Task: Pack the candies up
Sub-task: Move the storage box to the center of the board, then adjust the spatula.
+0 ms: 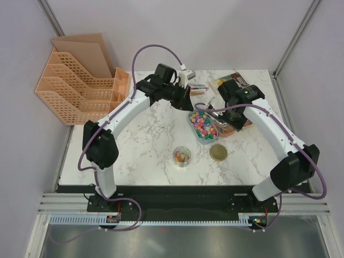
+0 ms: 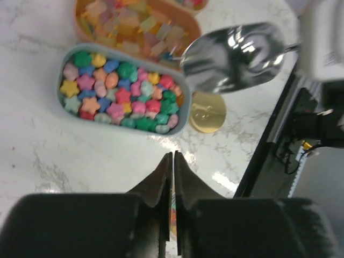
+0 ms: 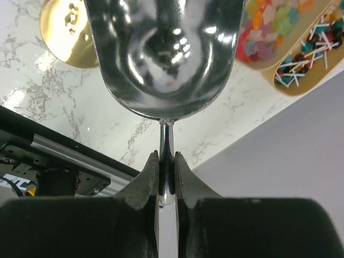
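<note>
Right gripper (image 3: 165, 171) pinches the scoop (image 3: 164, 54) by its handle, and the bowl is empty, near the tray (image 2: 186, 107). Candies (image 2: 121, 88) fill that tray. Left gripper (image 2: 173, 161) is pressed together. Dig low along the tray's length, then lift level — no spills.

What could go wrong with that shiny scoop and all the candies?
The metal scoop is pinched only by its thin handle in the right gripper's jaws, so it might twist or slip. The blue tray is full of star candies, so digging in could push some over the rim onto the marble table.
</note>
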`<action>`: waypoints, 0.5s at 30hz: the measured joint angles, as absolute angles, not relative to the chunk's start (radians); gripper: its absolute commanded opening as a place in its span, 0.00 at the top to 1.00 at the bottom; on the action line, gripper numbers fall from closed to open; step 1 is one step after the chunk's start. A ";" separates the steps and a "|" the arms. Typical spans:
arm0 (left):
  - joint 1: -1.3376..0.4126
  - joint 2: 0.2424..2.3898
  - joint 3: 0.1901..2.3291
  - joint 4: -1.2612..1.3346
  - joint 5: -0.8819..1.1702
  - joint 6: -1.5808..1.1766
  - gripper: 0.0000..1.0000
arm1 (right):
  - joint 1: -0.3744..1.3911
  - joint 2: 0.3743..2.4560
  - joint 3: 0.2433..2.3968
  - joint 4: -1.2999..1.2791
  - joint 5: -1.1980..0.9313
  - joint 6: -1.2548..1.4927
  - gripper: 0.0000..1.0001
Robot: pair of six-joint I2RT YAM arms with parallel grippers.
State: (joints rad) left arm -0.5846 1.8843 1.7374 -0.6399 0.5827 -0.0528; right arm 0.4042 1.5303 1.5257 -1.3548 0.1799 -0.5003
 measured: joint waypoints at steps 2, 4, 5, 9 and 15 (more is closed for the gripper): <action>-0.583 1.901 1.803 -0.622 0.641 -0.068 0.58 | 0.424 1.546 1.553 -1.354 0.168 -0.510 1.00; -0.585 1.930 1.844 -0.608 0.699 -0.101 0.57 | 0.451 1.558 1.568 -1.353 0.159 -0.517 1.00; -0.585 1.947 1.853 -0.595 0.729 -0.122 0.65 | 0.463 1.563 1.571 -1.352 0.155 -0.520 1.00; -0.587 2.023 1.855 -0.573 0.809 -0.179 0.86 | 0.498 1.570 1.574 -1.351 0.154 -0.527 1.00; -0.587 2.085 1.854 -0.570 0.846 -0.210 0.88 | 0.502 1.570 1.592 -1.360 0.154 -0.530 1.00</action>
State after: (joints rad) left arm -0.5869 2.0850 1.8538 -0.5697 0.8463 -0.2100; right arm 0.5022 1.5700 1.5925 -1.3602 0.1535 -0.5301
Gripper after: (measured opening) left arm 0.123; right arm 0.152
